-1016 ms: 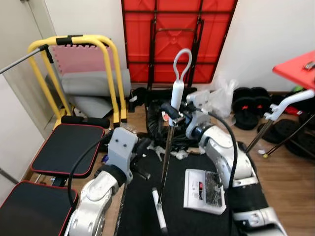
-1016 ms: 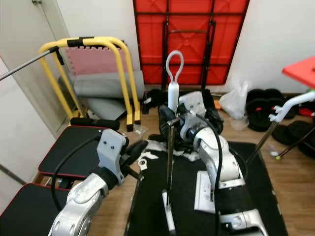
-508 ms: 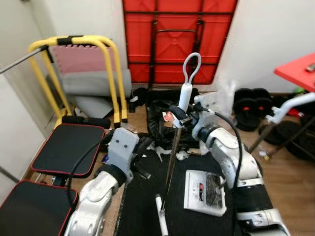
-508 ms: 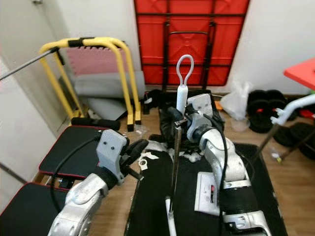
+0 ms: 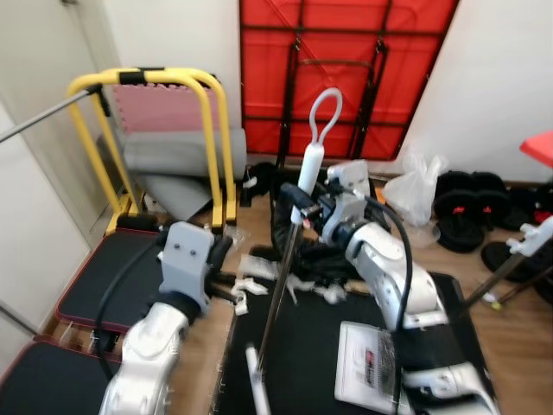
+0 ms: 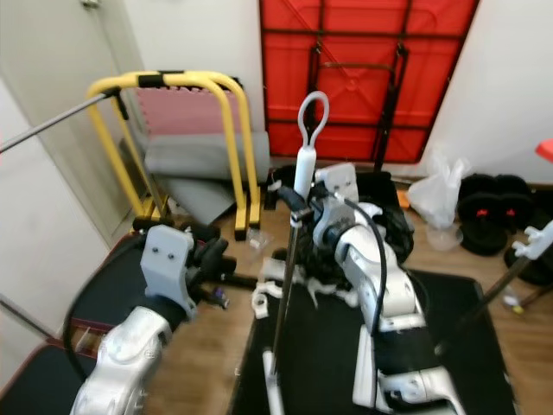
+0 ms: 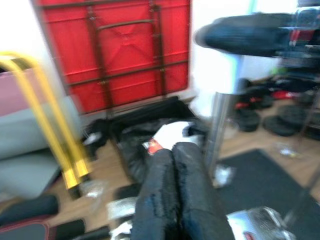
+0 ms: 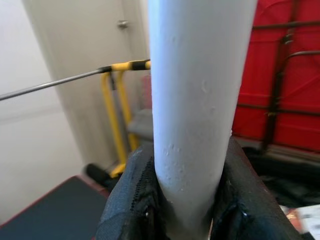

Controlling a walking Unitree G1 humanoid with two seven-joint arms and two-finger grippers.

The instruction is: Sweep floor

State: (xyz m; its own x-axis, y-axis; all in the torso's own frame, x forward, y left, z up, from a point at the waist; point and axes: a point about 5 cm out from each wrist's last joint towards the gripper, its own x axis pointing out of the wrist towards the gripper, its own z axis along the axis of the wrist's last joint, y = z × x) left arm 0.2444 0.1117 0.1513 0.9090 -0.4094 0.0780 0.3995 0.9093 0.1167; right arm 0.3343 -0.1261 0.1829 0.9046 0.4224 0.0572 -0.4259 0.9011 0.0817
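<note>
Broom (image 5: 298, 203) is standing near-upright in the middle of the scene, long axis running from the white loop handle at top, far end, down a thin metal shaft to a white lower end near the robot on the black mat (image 5: 302, 363). Top is leaning slightly right and away; lower end is sitting left of the top.

Right gripper (image 5: 296, 195) is clamping the broom on the lower part of the white grip, one black finger on each side of the pole; the right wrist view is showing both fingers (image 8: 131, 192) pressing against the white tube. Left gripper (image 6: 216, 257) is sitting low on the left, above the wood floor (image 6: 220, 346) beside the mat edge, fingers (image 7: 162, 192) pressed together with nothing between them.

Around it:
- White paper scraps (image 5: 259, 268) are lying on the floor and mat edge, just left of the shaft.
- Black bag pile (image 5: 324, 251) is sitting right behind the broom, blocking the far side.
- Yellow-framed exercise bench (image 5: 143, 112) with black pads is crowding the left.
- Red folded table (image 5: 346, 69) is leaning on the far wall.
- White clear plastic bag (image 5: 413, 186) and black weight plates (image 5: 462, 216) are on the far right.
- White flat device (image 5: 363, 379) is lying on the mat, near right.
</note>
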